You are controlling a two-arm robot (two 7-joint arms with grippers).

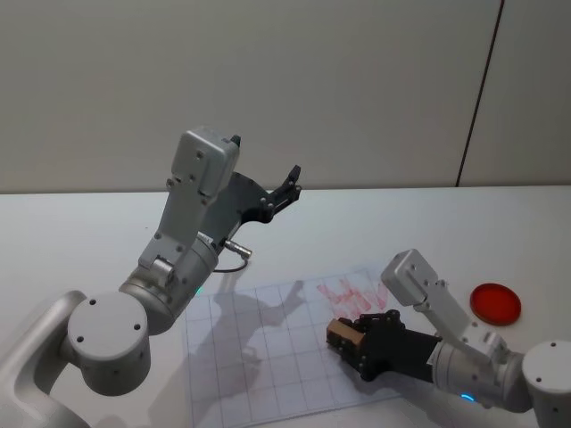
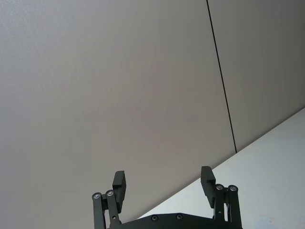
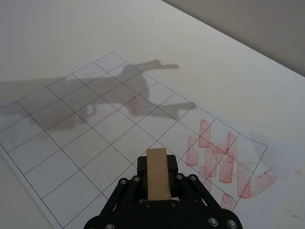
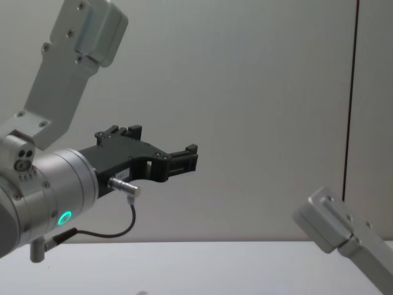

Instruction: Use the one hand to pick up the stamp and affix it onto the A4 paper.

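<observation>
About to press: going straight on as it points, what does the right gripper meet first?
Likely the A4 paper: the right gripper's stamp would touch a blank grid square beside the red prints.

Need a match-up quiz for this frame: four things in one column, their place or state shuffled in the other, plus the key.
Things:
1. stamp
2. left gripper
3. red disc
4. A4 paper

Places or states:
A. flat on the table, gridded, red prints near one corner
B. raised in the air, open, holding nothing
C. clamped in the right gripper, over the paper
D. on the table, off the paper, on the robot's right side

Pairs: 1-C, 2-B, 3-D, 4-A
</observation>
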